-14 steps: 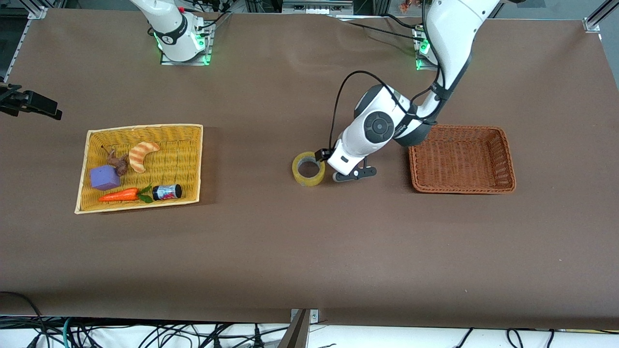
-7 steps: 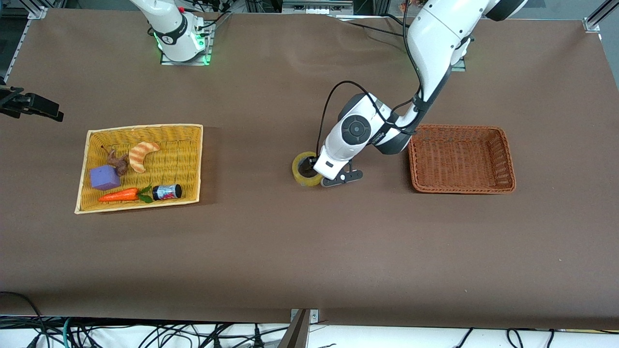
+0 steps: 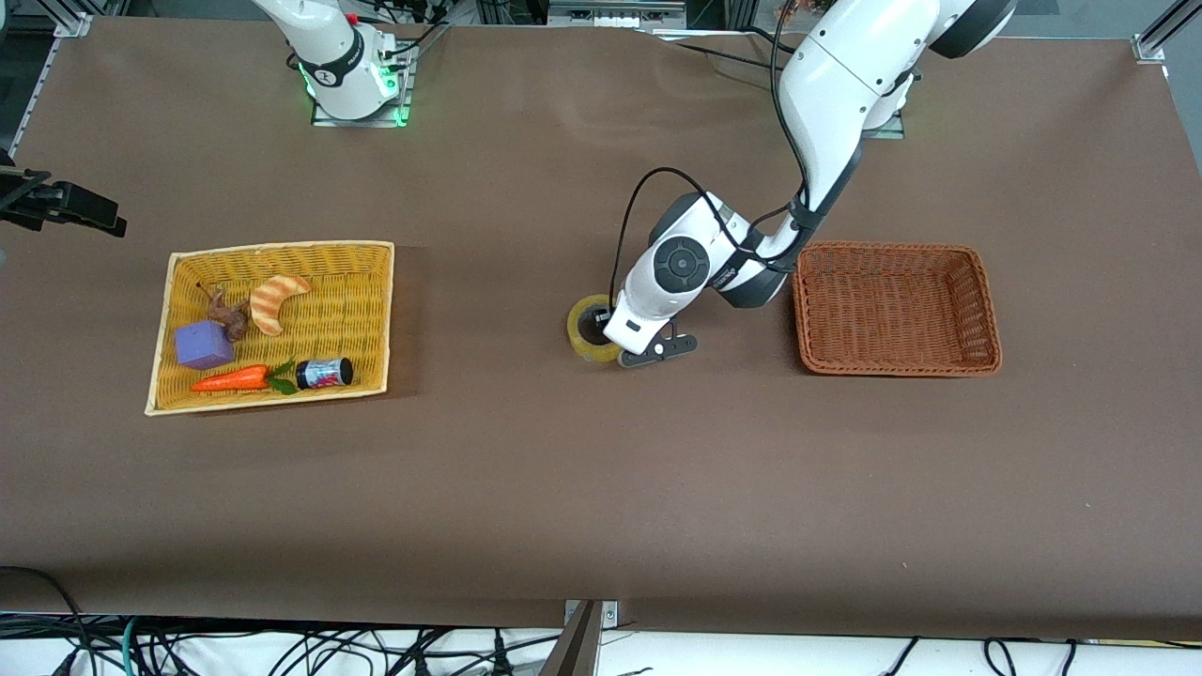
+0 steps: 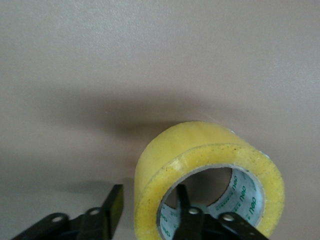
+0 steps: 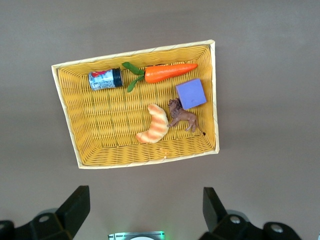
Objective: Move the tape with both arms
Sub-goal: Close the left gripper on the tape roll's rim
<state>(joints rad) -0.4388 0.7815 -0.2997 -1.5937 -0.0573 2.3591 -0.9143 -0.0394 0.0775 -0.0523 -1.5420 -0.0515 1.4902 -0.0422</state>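
Left gripper (image 4: pixel 147 215) has dropped onto the tape (image 4: pixel 207 172)
Fingers are closing on its wall; right gripper (image 5: pixel 142 207) waits spread

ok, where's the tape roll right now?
The tape roll stands on the table near its middle, between the yellow basket and the brown basket, closer to the brown one. The left end effector straddles its wall, one finger inside the hole.
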